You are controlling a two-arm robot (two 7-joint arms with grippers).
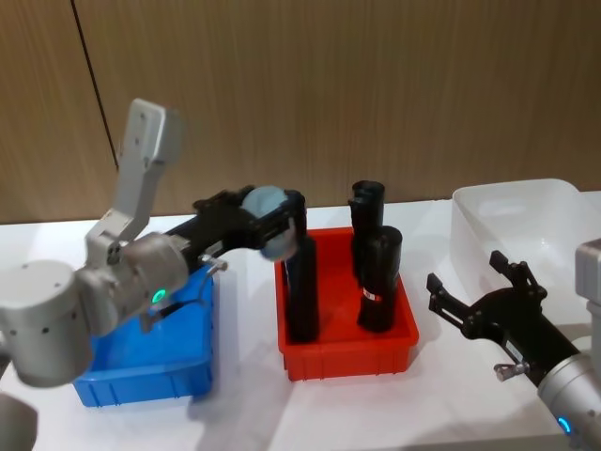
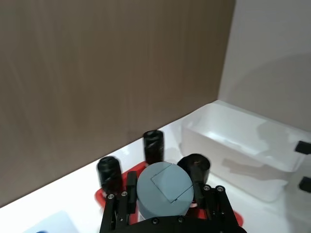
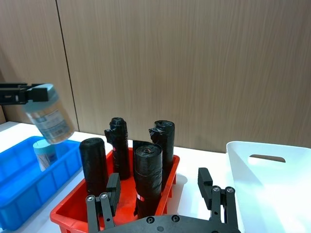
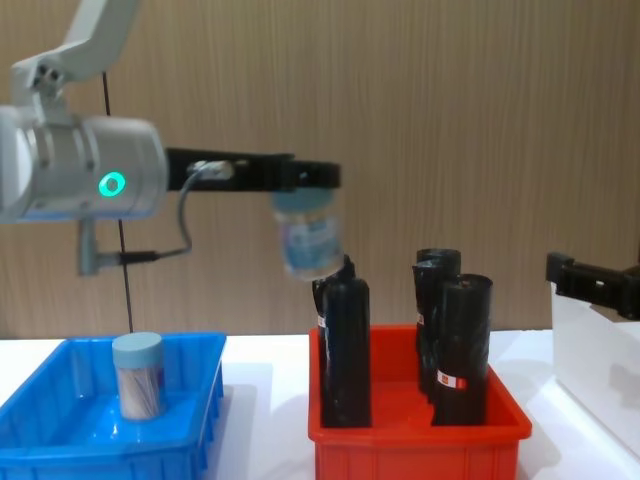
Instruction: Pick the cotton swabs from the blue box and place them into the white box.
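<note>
One cotton swab jar (image 4: 308, 238) is held aloft by the L gripper (image 4: 312, 176), its fingers clamped on the pale blue lid. The jar hangs tilted over the L edge of the red bin (image 4: 415, 452), close by the top of the nearest of the black rolls (image 4: 455, 340) stood upright in it; whether they touch can't be told. A 2nd cotton swab jar (image 4: 138, 375) is seen upright inside the blue box (image 4: 40, 440), which is set just L of the red bin on the white table (image 1: 244, 413). The white box (image 1: 526, 211) is set R of the red bin, w/ a slot handle cut near its rim. The R gripper (image 1: 470, 274) is held low in front of the white box, jaws spread wide, nothing btwn them.
</note>
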